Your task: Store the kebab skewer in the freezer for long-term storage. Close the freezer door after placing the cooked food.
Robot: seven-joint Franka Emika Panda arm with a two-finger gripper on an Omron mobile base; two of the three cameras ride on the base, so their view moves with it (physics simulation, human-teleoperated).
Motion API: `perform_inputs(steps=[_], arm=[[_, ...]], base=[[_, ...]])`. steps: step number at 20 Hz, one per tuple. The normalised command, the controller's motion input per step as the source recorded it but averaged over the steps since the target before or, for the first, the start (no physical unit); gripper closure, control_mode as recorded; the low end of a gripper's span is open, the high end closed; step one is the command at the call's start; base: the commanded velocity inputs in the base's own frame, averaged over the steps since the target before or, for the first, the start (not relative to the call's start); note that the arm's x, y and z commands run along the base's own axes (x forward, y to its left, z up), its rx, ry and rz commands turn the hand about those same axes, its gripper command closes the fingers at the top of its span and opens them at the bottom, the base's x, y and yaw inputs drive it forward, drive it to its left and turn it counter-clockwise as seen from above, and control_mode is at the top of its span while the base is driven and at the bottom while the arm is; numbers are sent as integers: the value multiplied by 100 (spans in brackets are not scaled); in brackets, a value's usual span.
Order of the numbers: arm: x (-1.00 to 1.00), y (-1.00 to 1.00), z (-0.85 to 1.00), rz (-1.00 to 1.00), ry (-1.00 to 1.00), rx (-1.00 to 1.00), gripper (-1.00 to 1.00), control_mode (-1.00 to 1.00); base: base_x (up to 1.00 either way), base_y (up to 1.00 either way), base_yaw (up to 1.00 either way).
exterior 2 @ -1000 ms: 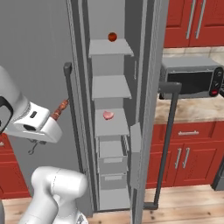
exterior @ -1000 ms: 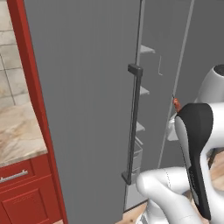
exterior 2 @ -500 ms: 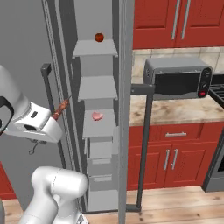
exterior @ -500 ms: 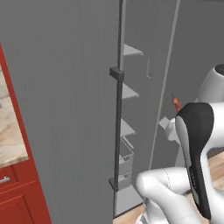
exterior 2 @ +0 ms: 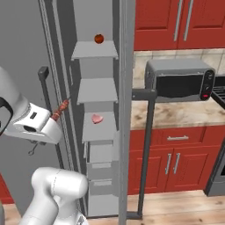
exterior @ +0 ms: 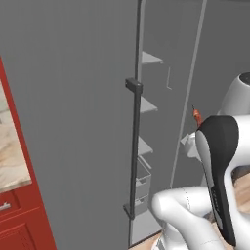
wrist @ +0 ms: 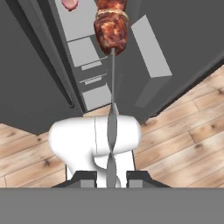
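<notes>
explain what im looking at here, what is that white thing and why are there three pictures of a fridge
The white thing is a robot arm on a driving base in a simulated kitchen. Two pictures come from cameras on the base, behind the arm to its left and right; the third looks along its hand. The gripper is shut on the kebab skewer, a thin metal stick with meat chunks. Ahead is the freezer with its freezer door open. On its shelves sit a round red fruit and a flat pink piece.

The kebab skewer is showing thin shiny metal under rough browned meat; the freezer door is looking matt grey; the floor is showing wood planks.
</notes>
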Motion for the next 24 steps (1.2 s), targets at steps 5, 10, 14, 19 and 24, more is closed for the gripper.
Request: perform_inputs(steps=[5,10,14,19,24], arm=[[0,0,0,0,0,0,100,100],[0,0,0,0,0,0,100,100],[0,0,0,0,0,0,100,100],[0,0,0,0,0,0,100,100],[0,0,0,0,0,0,100,100]], base=[[55,-18,0],[47,-19,0],[45,-22,0],[40,-35,2],[26,-35,8]])
